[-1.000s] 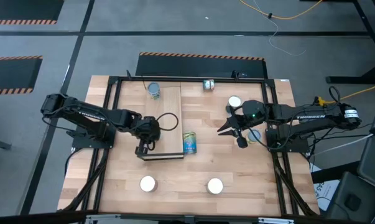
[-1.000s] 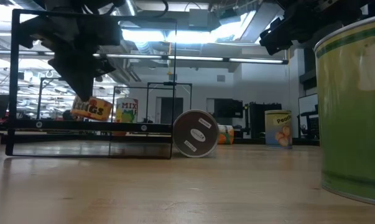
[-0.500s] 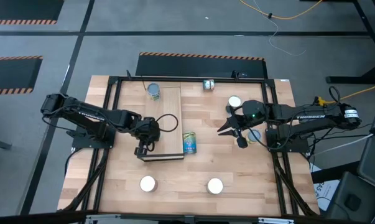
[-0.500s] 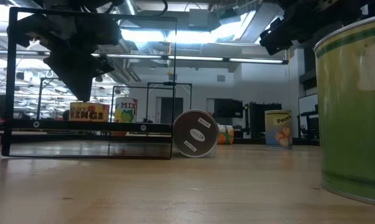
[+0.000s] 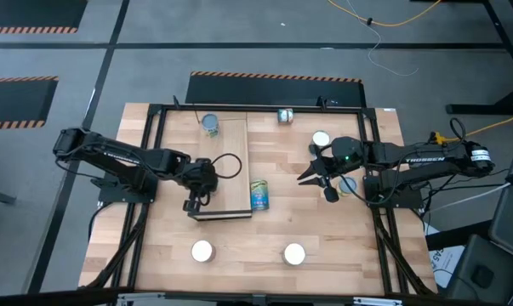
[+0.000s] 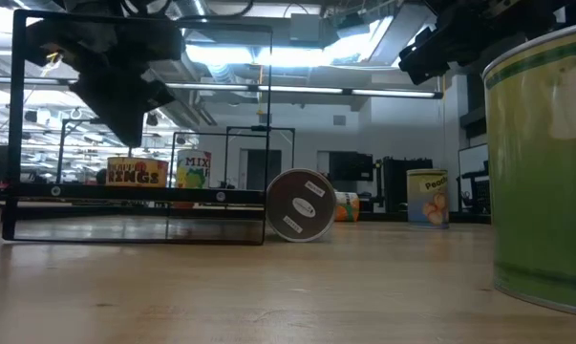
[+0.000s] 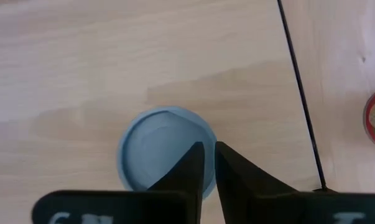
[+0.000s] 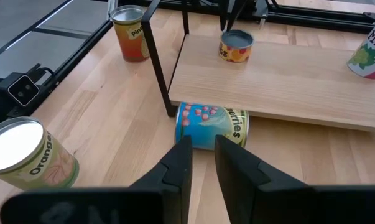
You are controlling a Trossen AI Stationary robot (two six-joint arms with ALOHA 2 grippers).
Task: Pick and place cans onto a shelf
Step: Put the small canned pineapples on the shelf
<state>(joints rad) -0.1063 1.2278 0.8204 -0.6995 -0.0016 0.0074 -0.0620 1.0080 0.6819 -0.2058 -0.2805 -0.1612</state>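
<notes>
The shelf (image 5: 226,161) is a light-wood plank raised on a black frame. Two cans stand on it: one with a grey top (image 7: 165,155) near its near end, and a "MIX" can (image 5: 210,124) at its far end. My left gripper (image 7: 209,149) hangs just above the grey-topped can, its fingers a narrow gap apart and touching nothing. In the high view it hides that can. A blue-and-yellow can (image 8: 212,127) lies on its side on the table against the shelf's right edge. My right gripper (image 8: 203,146) waits over the table's right half, slightly open and empty.
Other cans stand on the table: two white-topped ones near the front edge (image 5: 202,251) (image 5: 294,253), one at the far edge (image 5: 285,115), two (image 5: 321,138) beside my right arm. A black cable loop (image 5: 230,166) lies over the shelf. A black frame (image 5: 154,170) borders the table.
The can under my left gripper was tilted a second ago. It now stands upright on the shelf, with the fingers just above it.
</notes>
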